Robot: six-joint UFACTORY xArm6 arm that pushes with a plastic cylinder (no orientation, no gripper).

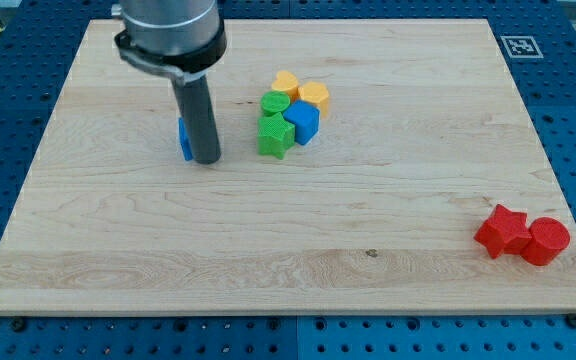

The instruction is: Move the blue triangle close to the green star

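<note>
— Maple-pale wooden board (268, 230) on a blue perforated table (568, 60). The blue triangle (184, 140)?
— Mostly hidden behind my tip (205, 158), left of the green star (275, 136); its pointing direction is unclear. Tip grips nothing.

The rod's housing (168, 30) is cut off at the view's top. My tip (205, 160) hides most of the blue block (184, 140) just left of it; shape unreadable.

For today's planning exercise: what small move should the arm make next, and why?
Probably push toward the view's right. My tip sits just right of the blue triangle, which is mostly hidden behind the rod, left of the green star; it likely must first circle to the triangle's left.
</note>
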